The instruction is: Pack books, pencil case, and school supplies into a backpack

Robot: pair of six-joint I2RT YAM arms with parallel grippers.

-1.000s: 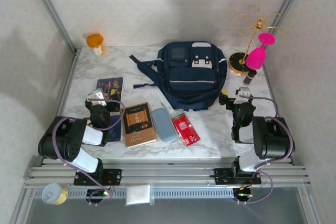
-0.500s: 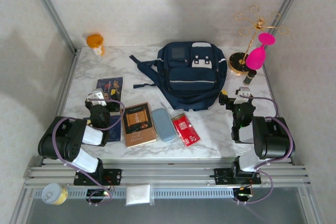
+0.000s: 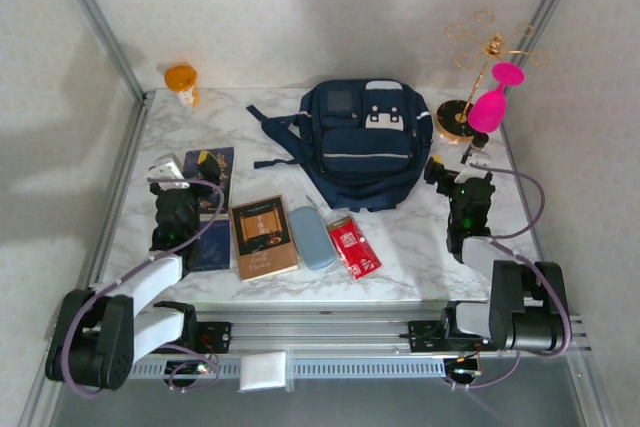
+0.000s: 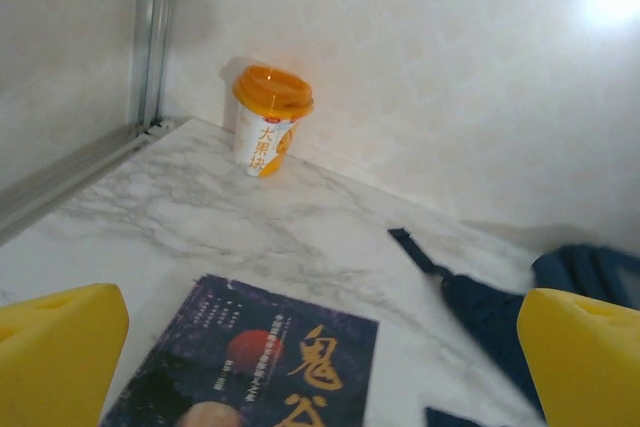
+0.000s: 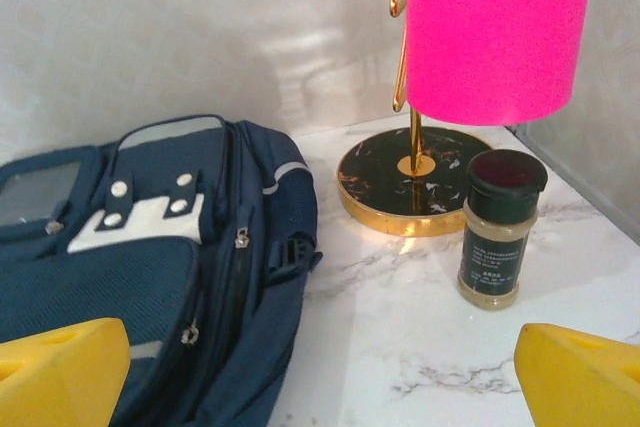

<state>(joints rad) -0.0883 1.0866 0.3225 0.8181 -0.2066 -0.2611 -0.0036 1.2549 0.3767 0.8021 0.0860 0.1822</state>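
Three books [image 3: 263, 237] front-left, backpack [image 3: 368, 142] rear centre

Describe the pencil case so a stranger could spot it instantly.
Find the large navy blue fabric backpack at the back of the white marble table. Toward the near edge lies a row; the soft grey-blue oblong pencil case sits between the tan book and the flat red packet, the only rounded one.

I note an orange-lidded cup [image 4: 269, 133] upright in the far left corner of the marble table [image 3: 420, 237]. Far right: a gold stand [image 5: 413, 179] on a round black base, a bright pink piece [image 5: 495, 32] hanging on it, and a dark-capped spice jar [image 5: 500, 229] upright just beside the base.
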